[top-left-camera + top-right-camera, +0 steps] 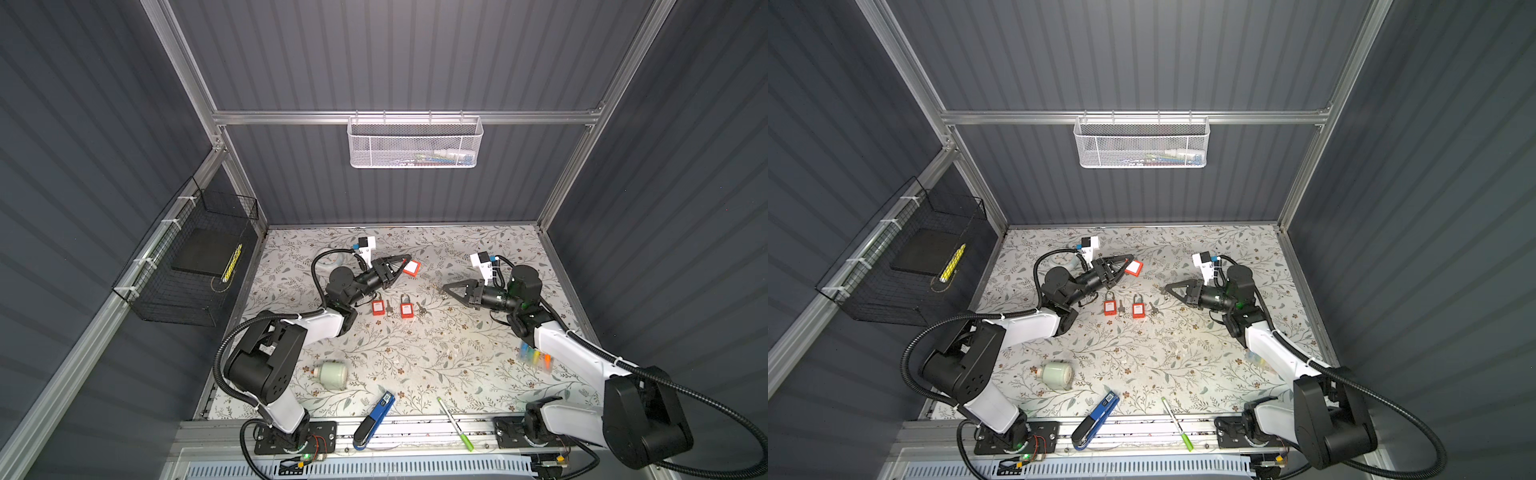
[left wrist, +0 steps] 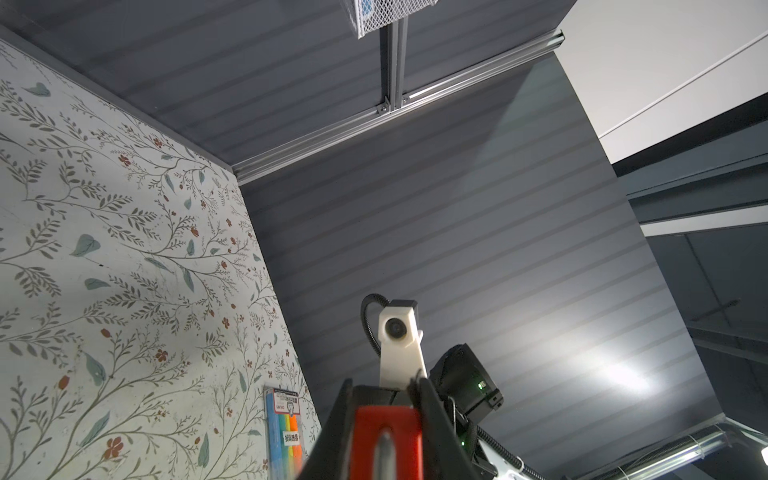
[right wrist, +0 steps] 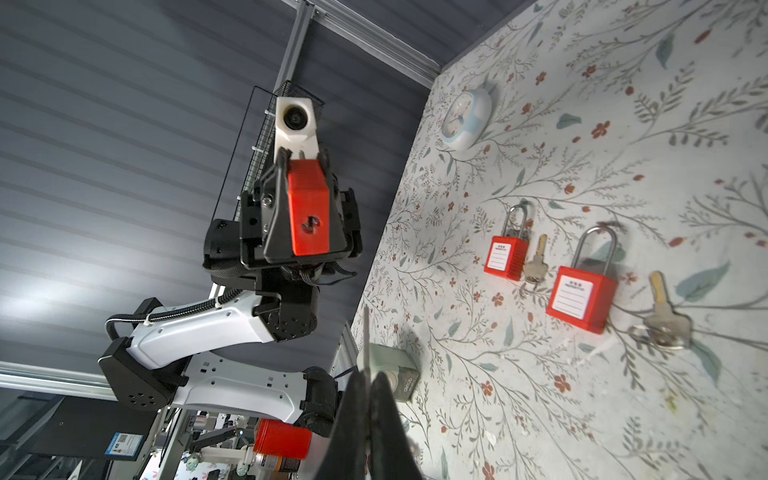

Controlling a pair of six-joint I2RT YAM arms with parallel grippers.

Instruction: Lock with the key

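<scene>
Red padlock sits between left fingers, key between right fingers.

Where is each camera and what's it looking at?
Top views: overhead, looking down on floral-patterned table, left arm, right arm.
Left wrist: on left arm, facing right arm; left gripper clamps red plastic padlock.
Right wrist: on right arm, facing left arm; right gripper pinches thin silver key.
Both wrist views share that padlock.

Left tool grips a red padlock above the counter. Right tool pinched tight on a key, facing it.
</scene>
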